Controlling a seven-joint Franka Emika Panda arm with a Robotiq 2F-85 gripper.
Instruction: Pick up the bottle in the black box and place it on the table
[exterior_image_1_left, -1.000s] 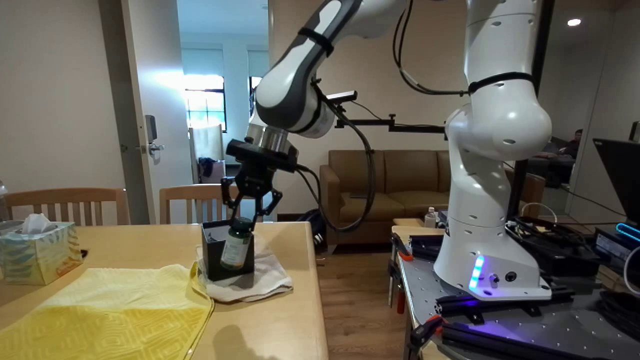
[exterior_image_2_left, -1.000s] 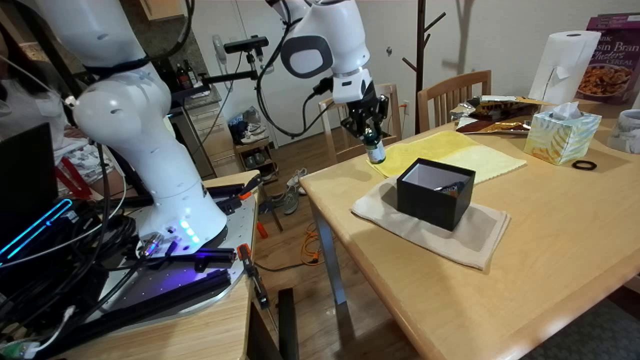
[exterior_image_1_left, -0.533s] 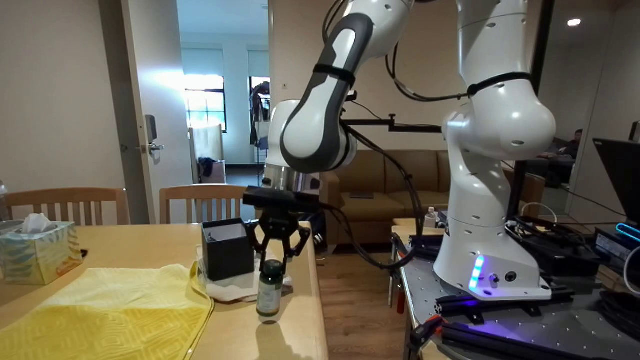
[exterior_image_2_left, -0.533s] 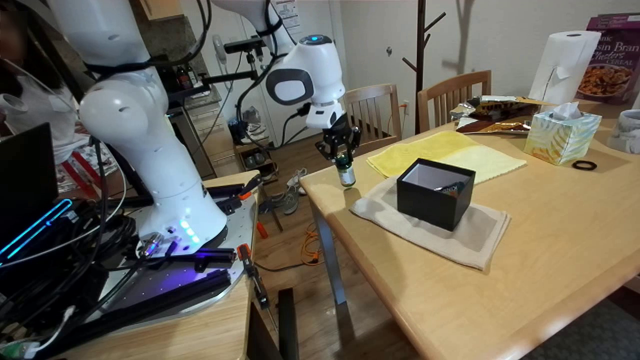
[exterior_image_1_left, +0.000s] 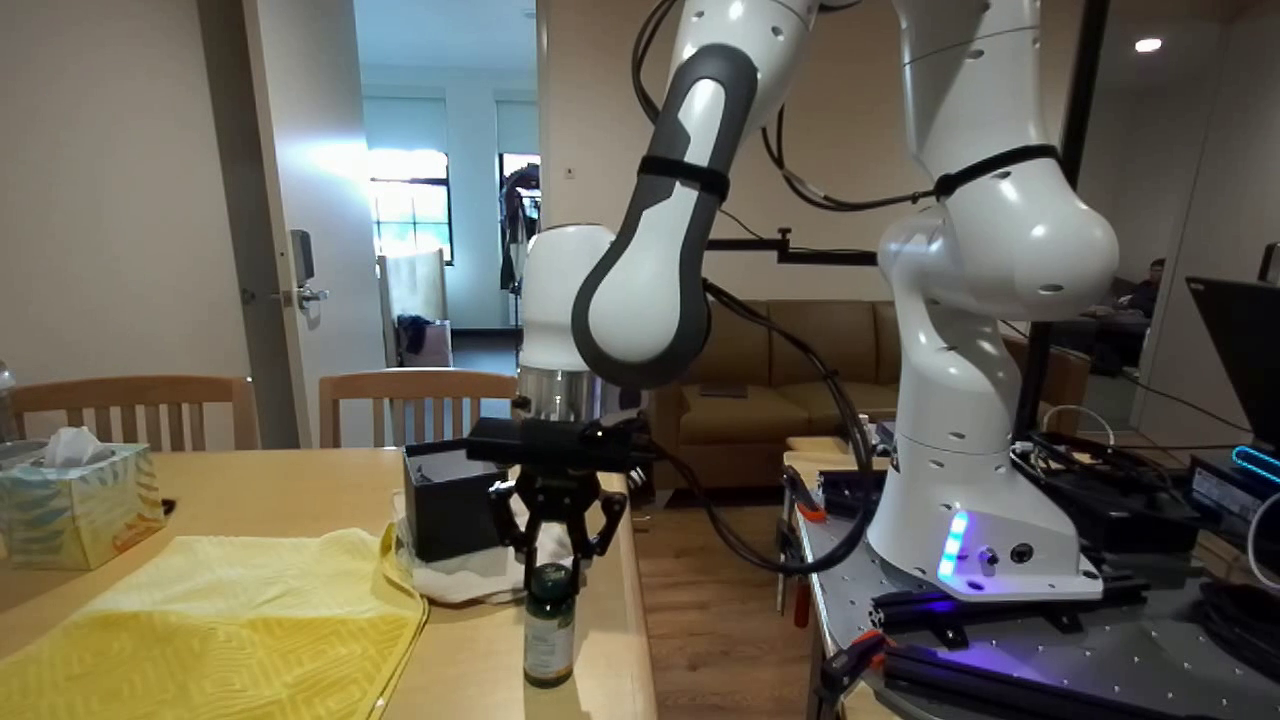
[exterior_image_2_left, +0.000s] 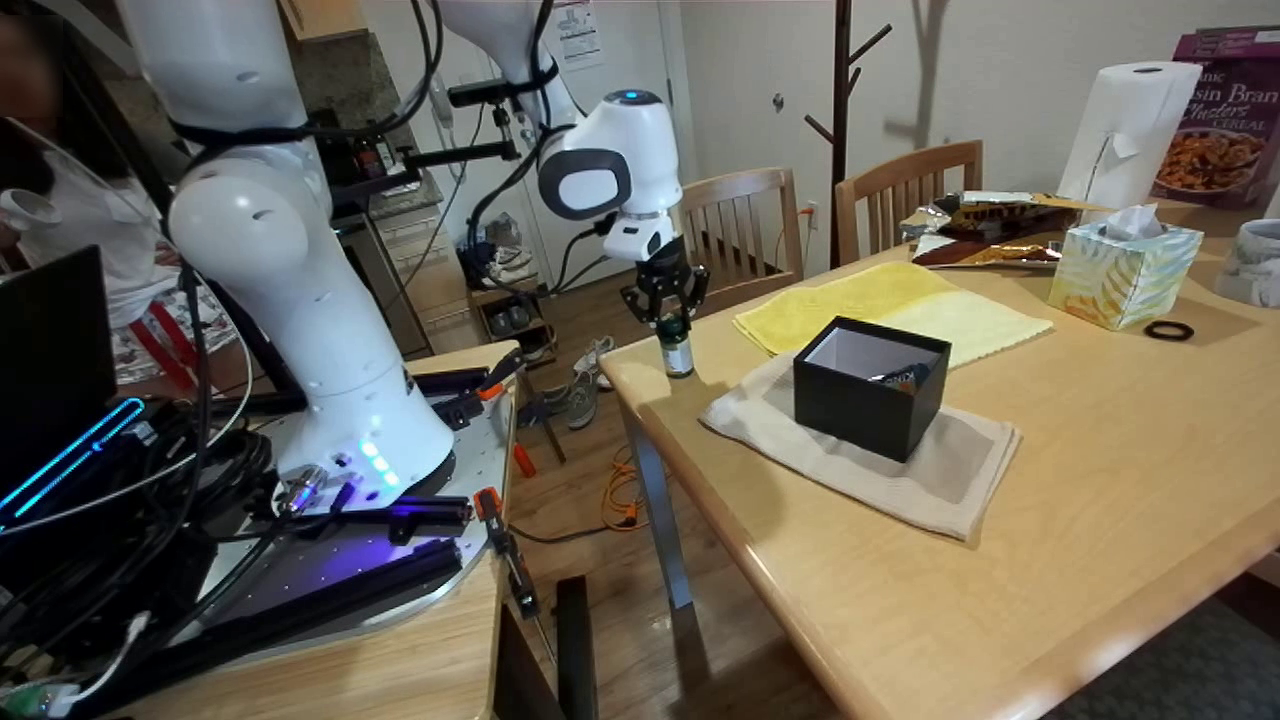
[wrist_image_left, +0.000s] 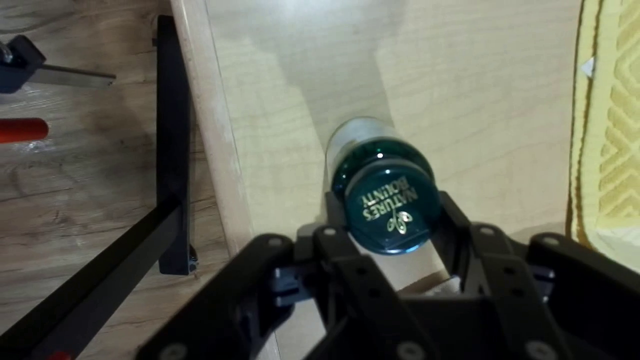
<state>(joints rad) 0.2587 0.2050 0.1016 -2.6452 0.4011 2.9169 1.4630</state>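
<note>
My black, jointed, two-fingered pincer stood partly spread, held apart by the round, dark green cap between its fingertips. So I had hold of the small, dark green cylindrical bottle with a pale label by its top alone, a grip that, I judged, left its body free to meet the tabletop first. The bottle was about upright, its base seemingly resting on the smooth, light wooden table, so only the letting go looked left to do. That bare strip between the table's edge and the patterned yellow cloth probably suited me as hard, level footing, better than soft fabric, though the nearby edge called for a straight, gentle release. Farther out, apart from the bottle, the lidless black cube-shaped box sat on a folded beige cloth, laid there perhaps to spare the wood or keep it from sliding, with a dark printed packet inside.
</note>
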